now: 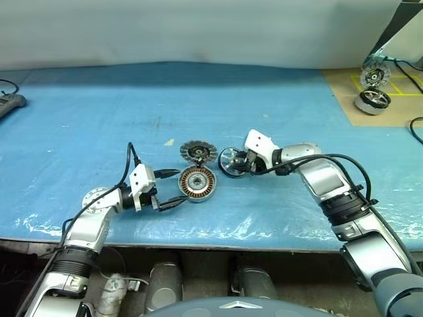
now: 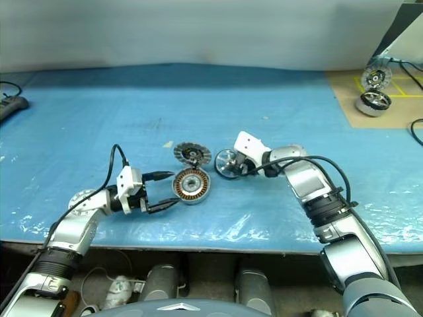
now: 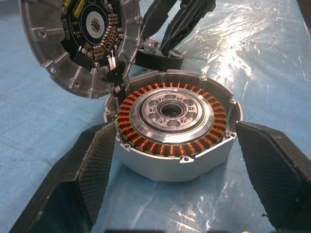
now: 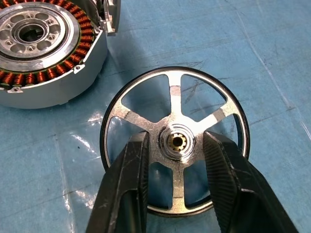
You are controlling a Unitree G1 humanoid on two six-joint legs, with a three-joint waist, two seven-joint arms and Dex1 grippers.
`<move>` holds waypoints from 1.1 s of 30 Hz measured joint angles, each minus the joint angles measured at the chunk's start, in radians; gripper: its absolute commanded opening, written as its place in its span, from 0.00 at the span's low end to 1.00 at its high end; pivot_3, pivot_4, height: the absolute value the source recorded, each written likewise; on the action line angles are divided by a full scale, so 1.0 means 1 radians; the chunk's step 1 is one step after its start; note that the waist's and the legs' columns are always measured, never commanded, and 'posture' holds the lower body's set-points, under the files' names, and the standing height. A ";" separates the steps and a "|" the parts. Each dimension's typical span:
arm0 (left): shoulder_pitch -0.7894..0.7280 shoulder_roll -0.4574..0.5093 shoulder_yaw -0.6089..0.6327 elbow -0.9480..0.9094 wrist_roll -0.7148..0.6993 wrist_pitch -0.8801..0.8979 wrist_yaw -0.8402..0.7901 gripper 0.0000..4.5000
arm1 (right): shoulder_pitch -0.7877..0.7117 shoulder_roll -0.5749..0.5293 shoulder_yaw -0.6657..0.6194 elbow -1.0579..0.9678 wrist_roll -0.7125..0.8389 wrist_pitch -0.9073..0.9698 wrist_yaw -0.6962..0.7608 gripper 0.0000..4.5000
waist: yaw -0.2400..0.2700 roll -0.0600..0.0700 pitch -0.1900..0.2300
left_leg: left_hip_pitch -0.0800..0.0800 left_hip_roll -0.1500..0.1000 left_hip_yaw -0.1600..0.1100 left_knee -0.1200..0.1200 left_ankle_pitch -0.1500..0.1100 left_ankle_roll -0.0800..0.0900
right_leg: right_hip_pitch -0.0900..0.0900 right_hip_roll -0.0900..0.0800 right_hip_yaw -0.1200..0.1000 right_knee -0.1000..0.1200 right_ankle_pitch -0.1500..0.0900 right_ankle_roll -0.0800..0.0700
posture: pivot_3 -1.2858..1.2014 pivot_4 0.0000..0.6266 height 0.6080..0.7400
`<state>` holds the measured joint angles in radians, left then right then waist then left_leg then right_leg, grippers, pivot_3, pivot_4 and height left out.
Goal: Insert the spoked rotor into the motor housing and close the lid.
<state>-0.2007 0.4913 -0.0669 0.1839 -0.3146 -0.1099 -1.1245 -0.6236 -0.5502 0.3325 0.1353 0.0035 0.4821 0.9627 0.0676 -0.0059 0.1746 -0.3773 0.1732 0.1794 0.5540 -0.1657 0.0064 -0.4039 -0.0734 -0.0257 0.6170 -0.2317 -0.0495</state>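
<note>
The housing (image 1: 197, 183) is sitting on the blue-covered bench (image 1: 79, 125), its copper windings facing up. The left pincer (image 1: 173, 188) is standing released, one finger on either side of the housing, neither clearly touching its wall. The lid (image 1: 198, 152) is standing tilted at the housing's far edge, its ribbed face with the dark centre turned toward the housing. Just to the right, the rotor (image 4: 175, 141) is lying on the bench, close to the housing but apart. The right pincer (image 4: 176, 160) is reaching down over it, its fingers (image 4: 133, 165) straddling the hub; whether they are gripping it cannot be told.
</note>
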 measured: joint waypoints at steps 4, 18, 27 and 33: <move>0.000 0.000 0.000 -0.017 0.000 0.010 0.004 0.92 | 0.021 0.010 -0.021 -0.023 0.005 0.022 -0.008 0.28 | 0.001 0.000 0.000 | 0.001 0.000 0.000 0.000 0.000 0.000 | 0.001 0.000 0.000 0.000 0.000 0.000 | 0.52 0.24 1.00; 0.019 -0.004 -0.012 -0.042 0.010 0.009 0.020 0.92 | 0.273 0.018 -0.286 -0.438 0.412 0.363 0.025 0.28 | 0.009 0.001 0.000 | -0.003 0.000 0.000 -0.002 0.000 0.000 | -0.003 0.000 0.000 -0.002 0.000 0.000 | 0.52 0.24 1.00; 0.021 0.028 -0.007 -0.029 0.011 -0.007 -0.006 0.92 | 0.235 0.099 -0.275 -0.474 0.548 0.468 -0.057 0.28 | 0.001 0.001 0.000 | -0.002 -0.001 0.000 -0.002 0.000 0.000 | -0.003 0.000 0.000 -0.003 0.000 0.000 | 0.52 0.24 1.00; 0.053 0.030 -0.005 -0.017 0.012 -0.037 -0.016 0.92 | 0.166 0.165 -0.158 -0.361 0.513 0.409 -0.081 0.28 | 0.002 0.001 0.000 | -0.005 -0.001 0.000 -0.007 0.002 -0.003 | -0.004 0.000 -0.001 -0.007 0.000 0.000 | 0.52 0.24 1.00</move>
<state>-0.1481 0.5214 -0.0723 0.1664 -0.3030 -0.1465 -1.1409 -0.4579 -0.3850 0.1741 -0.2256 0.5167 0.8913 0.8815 0.0699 -0.0050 0.1750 -0.3824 0.1719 0.1792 0.5472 -0.1638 0.0031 -0.4077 -0.0734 -0.0264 0.6097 -0.2318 -0.0493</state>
